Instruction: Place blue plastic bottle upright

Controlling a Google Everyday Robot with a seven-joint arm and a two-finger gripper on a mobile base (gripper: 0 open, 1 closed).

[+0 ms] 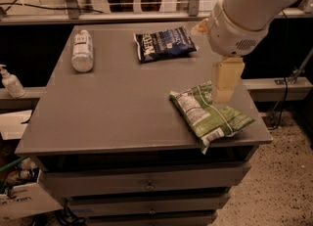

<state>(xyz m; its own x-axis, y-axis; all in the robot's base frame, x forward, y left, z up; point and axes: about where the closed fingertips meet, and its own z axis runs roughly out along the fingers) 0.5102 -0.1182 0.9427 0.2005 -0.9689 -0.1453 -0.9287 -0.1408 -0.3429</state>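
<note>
View over the table (112, 117). The blue plastic bottle (82, 50) lies on its side near the far left corner, its long axis roughly parallel to the left edge and its white cap pointing toward the far edge; nothing touches it. The tool (227, 80) hangs from the arm above the right side of the table, over the far end of the green snack bag (210, 115) and well apart from the bottle; it is open. A dark blue snack bag (165, 43) lies near the middle of the far edge. A white pump dispenser (10, 80) stands on a ledge off the left edge. The bottle is judged light, thin-walled and apt to roll or dent; a moderate grasp across the ribbed body near its middle, clear of the slick label, should allow tilting it onto its base.
</note>
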